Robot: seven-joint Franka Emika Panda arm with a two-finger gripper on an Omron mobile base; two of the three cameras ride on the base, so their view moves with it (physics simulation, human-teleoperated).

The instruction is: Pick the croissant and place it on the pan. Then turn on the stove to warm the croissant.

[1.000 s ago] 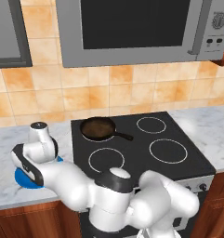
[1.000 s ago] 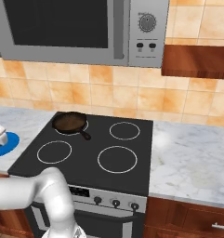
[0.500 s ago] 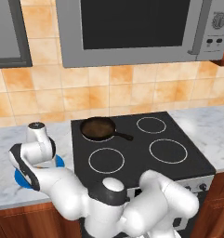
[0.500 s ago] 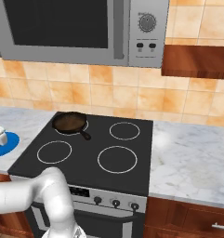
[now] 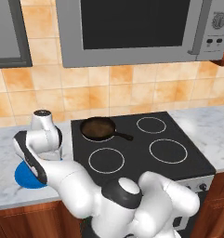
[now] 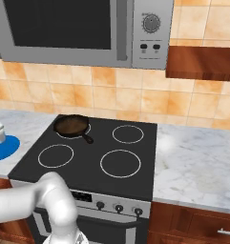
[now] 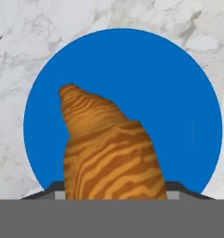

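The golden-orange striped croissant sits between the tips of the tool, over the round blue plate on the grey marble surface left of the stove. The tool looks partly closed on the pastry's wide end, its tapered tip pointing away. Whether the pastry rests on the plate or hangs just above it I cannot tell.

To do the pick well, lift straight up until the croissant hangs well above the plate, squeeze no harder so it keeps its shape, then swing right to the small dark frying pan on the rear-left ring of the black flat stove.
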